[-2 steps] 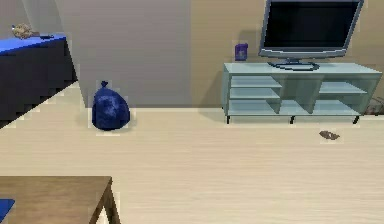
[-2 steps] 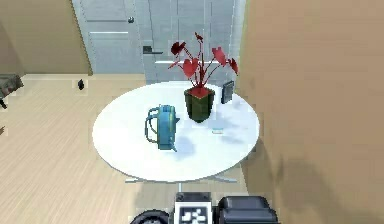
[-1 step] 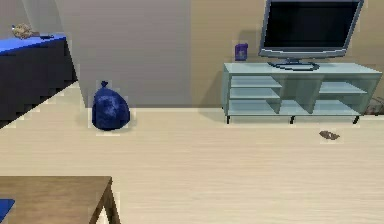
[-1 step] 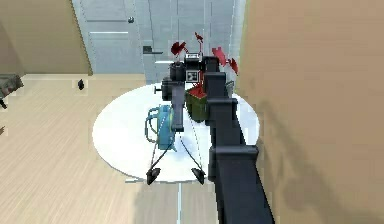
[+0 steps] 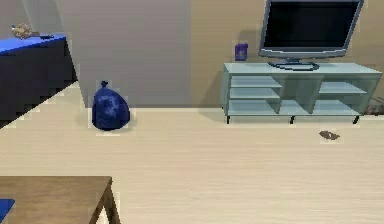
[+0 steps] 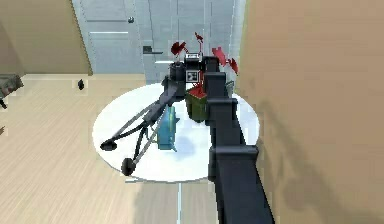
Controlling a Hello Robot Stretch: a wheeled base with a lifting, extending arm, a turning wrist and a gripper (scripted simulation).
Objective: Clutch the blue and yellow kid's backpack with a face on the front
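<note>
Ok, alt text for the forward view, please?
A dark blue bag sits on the wooden floor against the wall. To its right, a television stands on a pale green stand.

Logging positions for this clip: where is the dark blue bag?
Forward view, left of centre: the dark blue bag sits on the floor by the wall, well left of the TV stand.

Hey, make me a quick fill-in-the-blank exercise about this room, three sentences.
1. The dark blue tied bag sits on the ____.
2. The flat black television stands on the pale green shelf unit, to the ____ of the small purple cup.
3. The potted plant on the round white table has ____ leaves.

Missing words: floor; right; red.
</note>
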